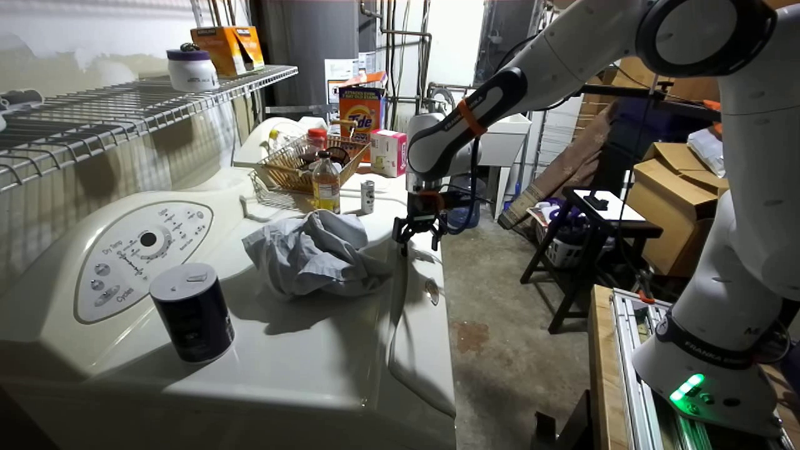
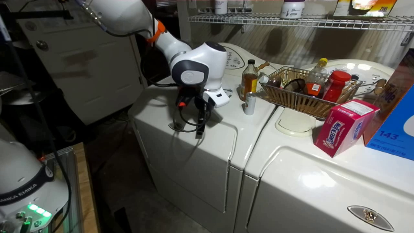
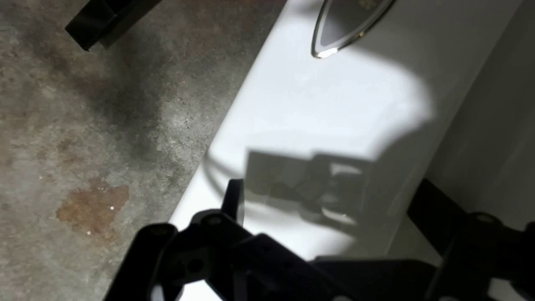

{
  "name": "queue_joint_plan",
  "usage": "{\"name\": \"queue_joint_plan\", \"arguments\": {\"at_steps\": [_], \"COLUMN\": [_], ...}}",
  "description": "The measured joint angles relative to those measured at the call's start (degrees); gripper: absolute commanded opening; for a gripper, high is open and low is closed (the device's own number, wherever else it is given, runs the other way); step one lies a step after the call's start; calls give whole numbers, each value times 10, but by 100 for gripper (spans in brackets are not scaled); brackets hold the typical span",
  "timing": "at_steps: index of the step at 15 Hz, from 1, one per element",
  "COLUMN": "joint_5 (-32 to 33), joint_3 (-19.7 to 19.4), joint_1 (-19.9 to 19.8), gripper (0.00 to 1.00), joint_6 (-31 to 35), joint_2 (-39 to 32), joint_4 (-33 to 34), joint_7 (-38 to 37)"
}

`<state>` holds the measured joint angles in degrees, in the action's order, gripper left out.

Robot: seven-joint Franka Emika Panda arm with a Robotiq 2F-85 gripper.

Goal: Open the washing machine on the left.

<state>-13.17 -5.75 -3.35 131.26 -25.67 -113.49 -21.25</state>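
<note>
The white washing machine (image 1: 312,350) has a flat top and a pale oval control panel (image 1: 144,262) with a round dial. In an exterior view it is the left appliance, and its white front door (image 2: 190,171) looks shut. My gripper (image 1: 420,245) points down over the machine's sloped front edge, behind the oval badge. In the wrist view my gripper (image 3: 332,207) is open and empty. Its fingers are wide apart over the white front panel (image 3: 326,100), and its shadow falls there. Whether the fingertips touch the machine cannot be told.
A grey cloth (image 1: 312,256), a dark canister (image 1: 194,319), a bottle (image 2: 249,82) and a small can (image 2: 250,104) stand or lie on the machine. A second white appliance (image 2: 310,174) adjoins it, bearing a basket (image 2: 297,100) and boxes. A wire shelf (image 2: 307,23) hangs above.
</note>
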Motion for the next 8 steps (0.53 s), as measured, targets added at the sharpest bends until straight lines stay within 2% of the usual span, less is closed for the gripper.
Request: {"name": "queue_joint_plan", "arguments": {"at_steps": [8], "joint_5": [91], "joint_3": [-40], "joint_1": [44], "gripper": [100], "joint_6": [16], "joint_2": [-8], "joint_4": [16], "joint_7": [-128]}}
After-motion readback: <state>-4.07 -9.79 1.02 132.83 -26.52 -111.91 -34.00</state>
